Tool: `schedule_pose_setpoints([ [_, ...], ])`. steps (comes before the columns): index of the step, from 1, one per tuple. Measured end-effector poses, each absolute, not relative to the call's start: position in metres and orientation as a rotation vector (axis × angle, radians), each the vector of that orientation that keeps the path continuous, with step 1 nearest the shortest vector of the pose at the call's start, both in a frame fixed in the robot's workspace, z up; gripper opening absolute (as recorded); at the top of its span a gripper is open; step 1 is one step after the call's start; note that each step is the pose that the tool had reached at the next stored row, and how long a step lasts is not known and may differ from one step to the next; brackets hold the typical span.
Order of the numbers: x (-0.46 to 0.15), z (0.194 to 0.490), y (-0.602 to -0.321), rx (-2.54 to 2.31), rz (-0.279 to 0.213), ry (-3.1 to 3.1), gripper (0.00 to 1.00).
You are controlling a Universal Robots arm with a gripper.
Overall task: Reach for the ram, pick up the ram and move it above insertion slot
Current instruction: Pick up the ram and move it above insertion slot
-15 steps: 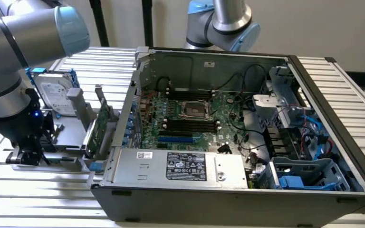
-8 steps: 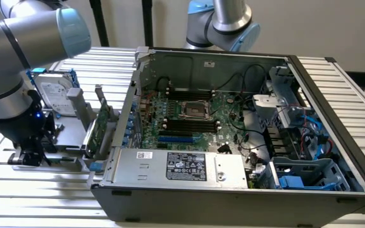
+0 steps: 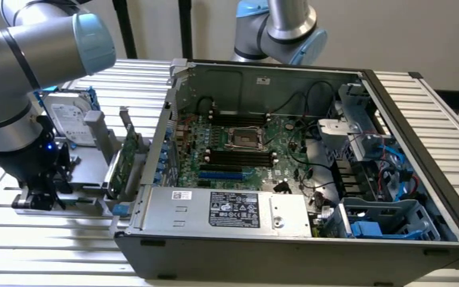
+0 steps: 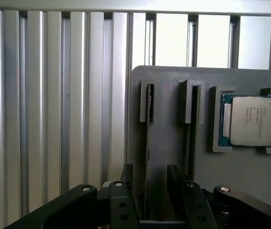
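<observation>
**Fig. Reach stage: gripper lowered over the parts holder.**

In the exterior view I have the arm bent down at that view's left. Its gripper (image 3: 42, 192) is over the grey holder (image 3: 94, 179), outside the open case (image 3: 293, 251).

In the wrist view the gripper (image 4: 151, 191) is released. Its fingers (image 4: 127, 183) stand apart, one on each side of the ram (image 4: 148, 143), and I judge that nothing is grasped yet.

The ram stands on its long edge in a narrow groove of the holder (image 4: 173, 81), so it appears edge-on as a thin line. This placement keeps the stick upright in a known spot. It also turns the stick's two flat faces toward the finger pads, so a plain squeeze should take it.

A second groove (image 4: 191, 105) runs beside the first; I cannot tell whether it holds a stick. A CPU (image 4: 252, 120) lies flat in its own square recess nearby, clear of the fingers. The holder rests on a slatted metal table (image 4: 54, 119).

The case lies with its board (image 3: 250, 140) facing up. The long black slots (image 3: 236, 158) therefore open upward, which suits a straight descent from above. The ram is well apart from them, on the far side of the case wall.
</observation>
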State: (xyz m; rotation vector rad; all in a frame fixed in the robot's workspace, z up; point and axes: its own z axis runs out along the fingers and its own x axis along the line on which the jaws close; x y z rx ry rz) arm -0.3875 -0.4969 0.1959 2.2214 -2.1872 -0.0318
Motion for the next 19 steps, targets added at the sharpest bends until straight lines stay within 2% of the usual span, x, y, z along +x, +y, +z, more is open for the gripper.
schedule_pose_setpoints([
  [2, -0.3874, 0.1956, -0.4969, 2.222, -0.032, -2.187, 0.40],
  [4, -0.3874, 0.1956, -0.4969, 2.222, -0.032, -2.187, 0.27],
  [5, -0.3873, 0.1955, -0.4969, 2.222, -0.032, -2.187, 0.27],
  [8, -0.3873, 0.1955, -0.4970, 2.222, -0.032, -2.187, 0.16],
  [19, -0.3873, 0.1984, -0.4969, 2.222, -0.032, -2.187, 0.14],
])
